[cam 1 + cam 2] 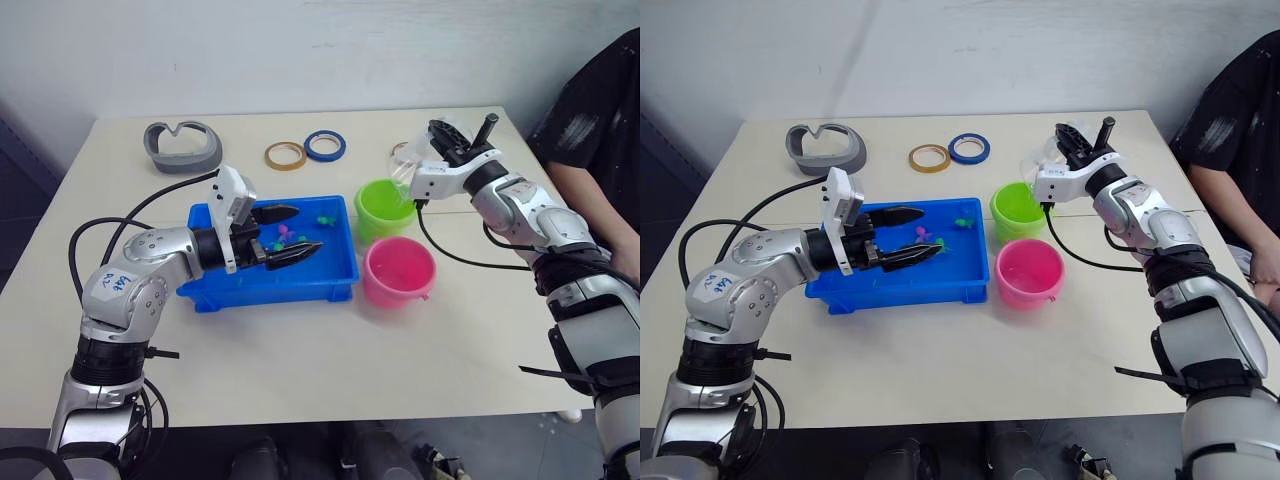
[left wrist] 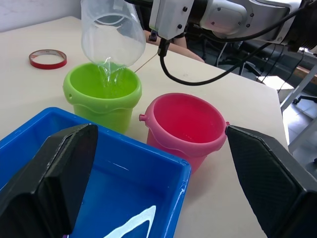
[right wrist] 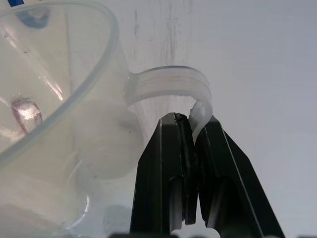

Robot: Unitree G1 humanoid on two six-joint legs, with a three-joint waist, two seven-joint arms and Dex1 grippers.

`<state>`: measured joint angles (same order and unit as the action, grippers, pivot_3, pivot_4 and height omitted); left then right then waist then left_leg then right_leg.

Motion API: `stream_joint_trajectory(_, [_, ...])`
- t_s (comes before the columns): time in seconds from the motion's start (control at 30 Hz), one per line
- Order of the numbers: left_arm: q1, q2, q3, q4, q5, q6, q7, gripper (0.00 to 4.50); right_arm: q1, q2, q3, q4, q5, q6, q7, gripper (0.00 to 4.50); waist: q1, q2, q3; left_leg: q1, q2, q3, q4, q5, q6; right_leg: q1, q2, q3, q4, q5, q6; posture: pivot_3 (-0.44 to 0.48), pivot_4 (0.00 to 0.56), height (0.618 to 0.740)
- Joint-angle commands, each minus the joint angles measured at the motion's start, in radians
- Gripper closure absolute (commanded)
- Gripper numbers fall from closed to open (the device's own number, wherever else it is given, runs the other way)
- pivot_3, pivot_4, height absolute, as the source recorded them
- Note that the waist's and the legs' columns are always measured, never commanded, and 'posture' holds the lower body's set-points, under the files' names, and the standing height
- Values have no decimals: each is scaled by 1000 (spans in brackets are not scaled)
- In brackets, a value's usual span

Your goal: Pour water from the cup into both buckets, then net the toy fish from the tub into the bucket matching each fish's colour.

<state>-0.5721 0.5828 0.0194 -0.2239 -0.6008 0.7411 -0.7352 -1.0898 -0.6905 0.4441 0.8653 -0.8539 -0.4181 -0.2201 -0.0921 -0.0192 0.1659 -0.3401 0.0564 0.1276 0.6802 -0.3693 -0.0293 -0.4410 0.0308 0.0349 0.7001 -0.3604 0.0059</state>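
Clear plastic cup (image 2: 113, 32) tips over the green bucket (image 2: 102, 94), water streaming — light, thin-walled, slippery; handle is the hold. Right gripper (image 3: 190, 124) pinches it; left gripper (image 1: 288, 232) gapes over the tub (image 1: 330, 275).

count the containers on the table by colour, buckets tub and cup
lime green bucket: 1
pink bucket: 1
blue tub: 1
clear cup: 1, held tilted over the green bucket by the right gripper
total: 4

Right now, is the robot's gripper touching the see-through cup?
Touching. In the right wrist view, the right gripper is shut on the handle of the cup, which sits squeezed between its black fingers.
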Motion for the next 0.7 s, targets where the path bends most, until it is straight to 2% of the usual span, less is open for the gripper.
stream_joint_trajectory(0.03, [0,-2,19,-34,-12,-5,-3,0,-30,-19,-12,-38,-8,-15,-38,4396,-1,0,0,0,0,0,0,0,0,0,0,0,0,0,0,0,150,740])
stream_joint_trajectory(0.33, [-1,-2,14,-31,-12,-6,-10,0,-22,-23,-30,-49,16,-33,-23,4396,-3,0,0,0,0,0,0,0,0,0,0,0,0,0,0,0,150,740])
stream_joint_trajectory(0.5, [-10,-19,13,-36,-34,-1,-25,0,48,25,-193,-14,285,21,149,4396,-2,0,0,0,0,0,1,0,0,0,0,0,1,0,0,0,150,740])
stream_joint_trajectory(0.7, [-9,-44,32,-78,-125,23,-67,0,159,78,-401,-99,564,189,313,4396,6,0,0,-1,0,0,1,0,0,0,0,0,1,0,0,0,150,740])
